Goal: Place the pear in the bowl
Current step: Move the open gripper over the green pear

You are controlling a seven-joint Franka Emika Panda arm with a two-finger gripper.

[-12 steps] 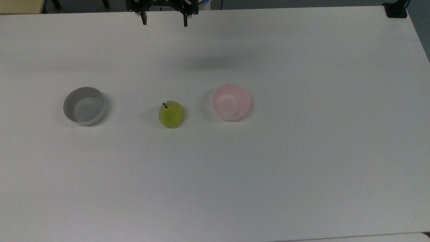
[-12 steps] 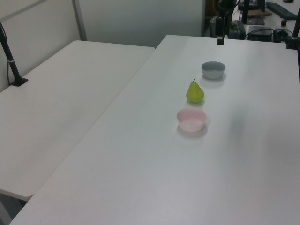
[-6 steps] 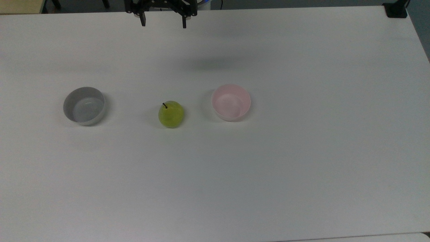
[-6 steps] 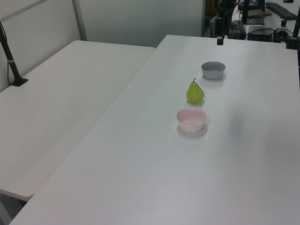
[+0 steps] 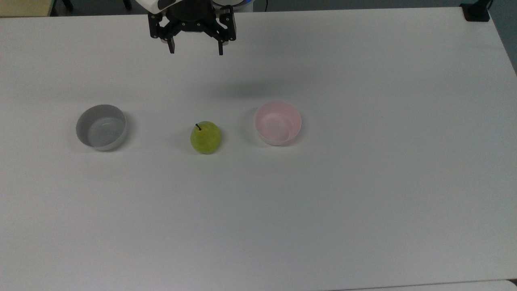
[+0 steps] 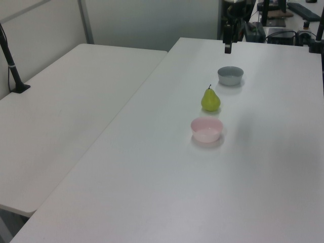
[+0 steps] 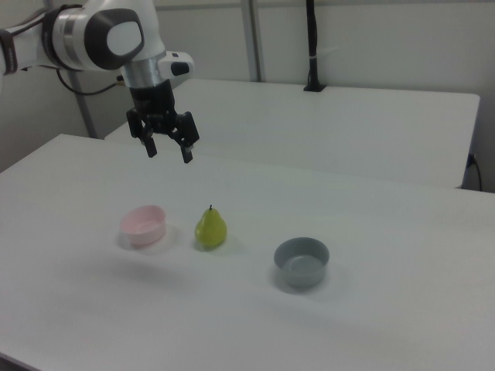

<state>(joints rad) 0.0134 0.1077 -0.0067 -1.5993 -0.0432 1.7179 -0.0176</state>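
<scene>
A white table [image 5: 363, 202] held three things in a row. In the top view, the pear [image 5: 205, 137] stood upright at the centre, stem up. The pale pink bowl [image 5: 278, 123] sat near it at about three o'clock, not touching. A grey bowl [image 5: 101, 127] sat farther off at nine o'clock. Both bowls were empty.

The robot's black gripper [image 5: 195, 51] hung in the air at about twelve o'clock from the pear, well apart from it. Its two fingers were spread wide and held nothing. In the right view the gripper [image 7: 167, 151] hung high above the table, pointing down, with the white arm [image 7: 100, 35] behind it.

Compared with a moment earlier, the gripper had come further out over the table in the top view, toward the pear. More of the arm's wrist now showed at the upper edge. The pear and both bowls had not moved.

From this I judged that the reach for the pear had only begun. The gripper was not yet above the fruit and would need to travel on, then descend. Nothing had been picked up, so the placing into the pink bowl was all still to do.
</scene>
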